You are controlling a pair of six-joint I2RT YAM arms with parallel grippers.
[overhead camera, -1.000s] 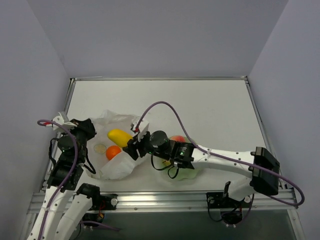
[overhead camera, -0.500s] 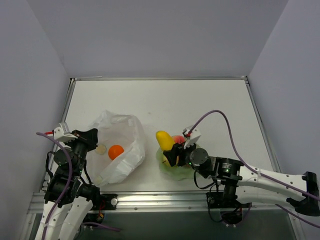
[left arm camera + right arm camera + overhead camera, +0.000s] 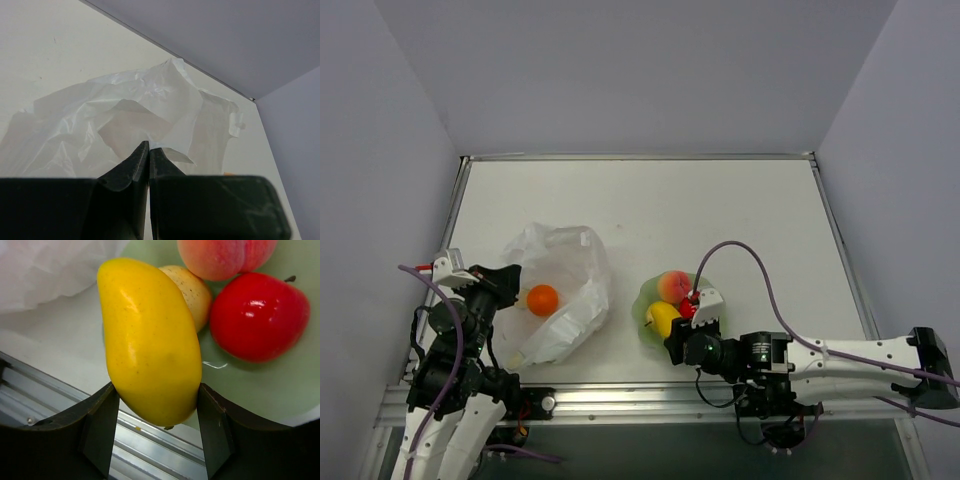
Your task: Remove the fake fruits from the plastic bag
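Left gripper (image 3: 503,284) sits at the near left of the table (image 3: 720,220), above the left edge of the bag (image 3: 575,265). In the wrist view its jaws are closed to a hairline slit, and the bag's (image 3: 150,100) film lies beyond the tips, not between them. The bag lies crumpled, with its mouth toward that gripper. The orange ball (image 3: 542,299) is inside the bag, close to the left gripper. The plate (image 3: 642,305) lies to the right of the bag, apart from it. Peach (image 3: 672,286) is on the far side of the plate, red ball (image 3: 688,306) just right and nearer. In the right wrist view the peach (image 3: 225,255), red ball (image 3: 257,315) and pear (image 3: 192,287) lie close together on the plate (image 3: 240,390). Right gripper (image 3: 667,324) reaches in from the near right. Its jaws are spread fairly wide and clamp the mango (image 3: 150,345) by its sides, one finger (image 3: 100,435) on each flank. The mango (image 3: 663,317) hangs over the plate's near-left rim, in front of the pear. Cannot tell whether it touches the plate.
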